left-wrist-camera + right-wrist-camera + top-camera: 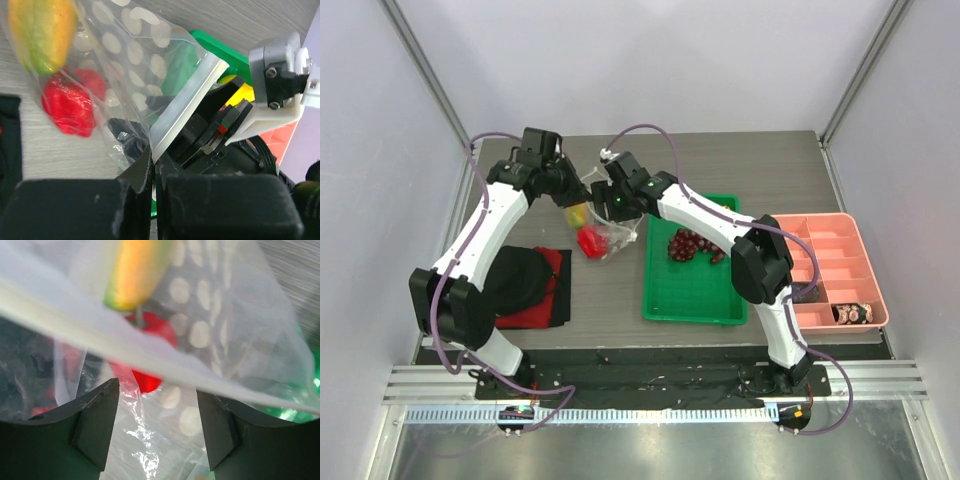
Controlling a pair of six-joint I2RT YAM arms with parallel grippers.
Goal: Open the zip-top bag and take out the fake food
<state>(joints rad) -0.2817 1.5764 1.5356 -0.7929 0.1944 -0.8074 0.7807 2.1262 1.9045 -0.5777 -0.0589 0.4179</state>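
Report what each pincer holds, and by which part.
Left pincer pinches the zip-top bag by its zip strip edge. Right pincer is open, gripping nothing.

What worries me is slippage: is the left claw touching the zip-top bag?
Touching. Left wrist view: the left claw pinches the zip-top bag by its edge.

left tool (152, 172) clamped shut; right tool (157, 400) spread wide; arms extended forward

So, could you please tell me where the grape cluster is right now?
In the top view the grape cluster lies in the green tray, right of centre, toward its far end, just right of the zip-top bag.
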